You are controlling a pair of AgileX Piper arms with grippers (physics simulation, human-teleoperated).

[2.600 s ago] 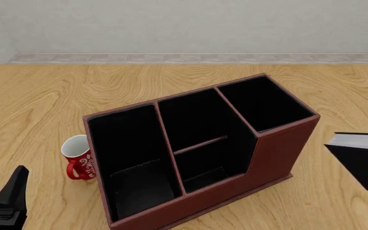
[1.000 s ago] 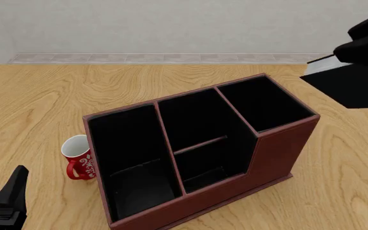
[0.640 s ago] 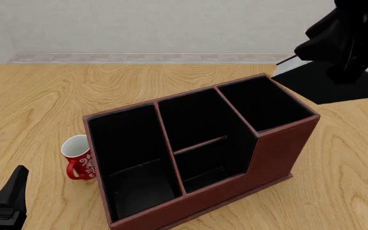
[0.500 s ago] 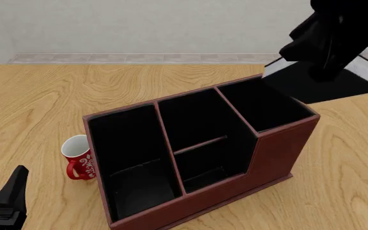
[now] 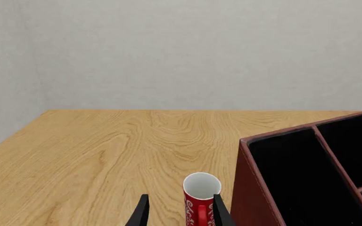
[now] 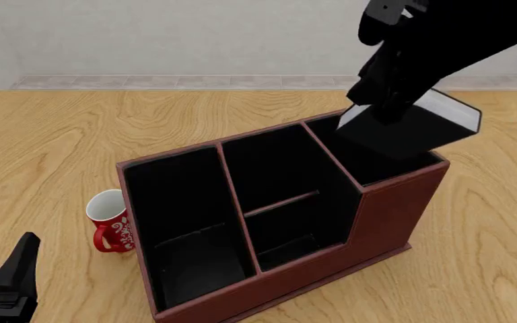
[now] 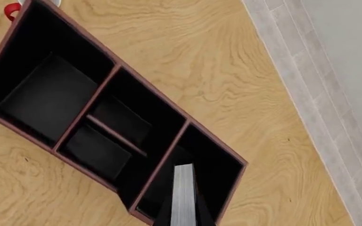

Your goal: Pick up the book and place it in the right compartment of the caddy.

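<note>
— Where's the book [image 6: 408, 128] right now?

— Up in the air, tilted, hanging over the right compartment [image 6: 375, 145] of the caddy [image 6: 393, 215]. Its lower corner dips about level with that section's rim; I can't tell whether it touches the wall. The pale page edges face up and to the right from the front.

— And the right gripper [image 6: 393, 101] has it?

— Yes, its jaws are pinching the book from above, the dark arm coming down from the upper right. Looking along that arm's own camera, the book's grey page edge [image 7: 183, 195] runs straight out between the jaws, lined up over the small end section [image 7: 197, 172] of the box.

— What about the other arm?

— The left gripper [image 6: 11, 282] sits low at the near left corner of the table [image 6: 79, 141], well apart from the caddy. From its wrist camera the two fingertips [image 5: 142, 214] stand spread with nothing between them but the view ahead.

— What's that red thing?

— A small red-and-white mug [image 6: 110, 222], upright on the table just beside the caddy's wide low end section. From the left wrist it shows ahead of the spread jaws, mug [image 5: 201, 200] next to the caddy's red-brown wall [image 5: 247, 188].

— Anything in the caddy yet?

— The middle section has its crossbar [image 6: 281, 202]; otherwise all three show only black lining.
</note>
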